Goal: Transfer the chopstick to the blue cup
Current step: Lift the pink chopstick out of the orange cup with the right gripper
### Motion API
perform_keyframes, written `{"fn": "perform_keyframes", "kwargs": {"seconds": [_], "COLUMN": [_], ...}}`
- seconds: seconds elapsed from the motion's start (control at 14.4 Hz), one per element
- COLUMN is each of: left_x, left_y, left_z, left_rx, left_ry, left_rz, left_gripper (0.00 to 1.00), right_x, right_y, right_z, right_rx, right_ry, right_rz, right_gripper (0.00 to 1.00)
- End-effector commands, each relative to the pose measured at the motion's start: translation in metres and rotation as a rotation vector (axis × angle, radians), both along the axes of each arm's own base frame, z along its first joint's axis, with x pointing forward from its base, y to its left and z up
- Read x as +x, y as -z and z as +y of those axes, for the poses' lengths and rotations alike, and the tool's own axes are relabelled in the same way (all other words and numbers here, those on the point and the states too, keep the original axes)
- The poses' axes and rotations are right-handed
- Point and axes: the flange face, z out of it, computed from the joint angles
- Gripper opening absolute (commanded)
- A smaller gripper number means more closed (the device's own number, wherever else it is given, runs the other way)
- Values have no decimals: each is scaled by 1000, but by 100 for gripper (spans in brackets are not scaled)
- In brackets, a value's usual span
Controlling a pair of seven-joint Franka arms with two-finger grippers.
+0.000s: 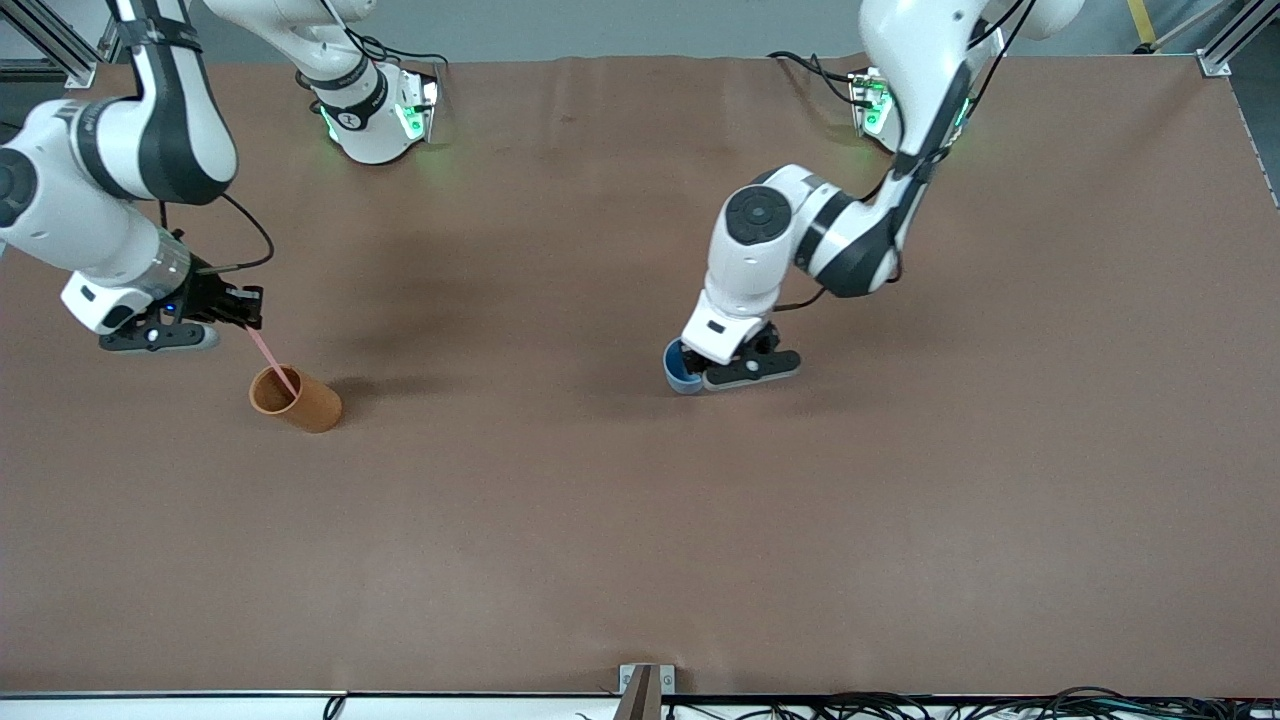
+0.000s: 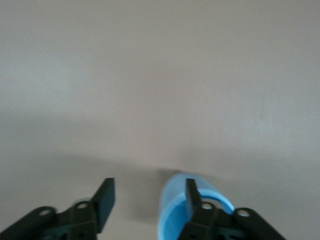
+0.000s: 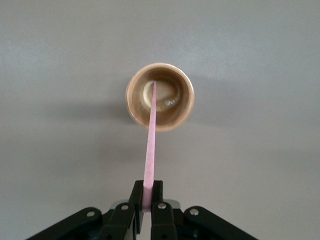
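Note:
My right gripper (image 1: pixel 247 312) is shut on the top end of the pale pink chopstick (image 1: pixel 272 360). The stick slants down into the orange-brown cup (image 1: pixel 297 401), and its lower end rests inside. The right wrist view shows the stick (image 3: pixel 150 145) pinched between the fingers (image 3: pixel 147 192), running down into that cup (image 3: pixel 186 102). The blue cup (image 1: pixel 681 373) stands mid-table under my left gripper (image 1: pixel 705 372). In the left wrist view my left gripper (image 2: pixel 149 191) is open, with both fingers above the blue cup (image 2: pixel 172 220) and clear of it.
The brown table mat (image 1: pixel 640 520) holds nothing else. The two cups stand far apart, the orange-brown one toward the right arm's end. A small bracket (image 1: pixel 645 685) sits at the table edge nearest the front camera.

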Motion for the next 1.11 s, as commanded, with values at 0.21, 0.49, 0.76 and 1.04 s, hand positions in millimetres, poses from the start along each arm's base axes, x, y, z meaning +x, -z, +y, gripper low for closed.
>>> {"fn": "perform_keyframes", "kwargs": {"seconds": [0.21, 0.49, 0.76, 1.04], "left_x": [51, 59, 55, 51], "left_y": [-117, -193, -277, -293], "left_z": [172, 256, 280, 285], "left_rx": [72, 33, 39, 44], "left_ry": [156, 311, 362, 362], "left_rz": [24, 113, 150, 167], "left_gripper": [100, 100, 100, 100], "right_x": [30, 32, 11, 0], "right_y": [-107, -154, -179, -183], "right_z": [3, 86, 208, 322], "right_rx": [-9, -39, -17, 81], "right_ry": [36, 104, 182, 341], "right_rz": [125, 140, 130, 197], "right_gripper": [4, 4, 4, 4]}}
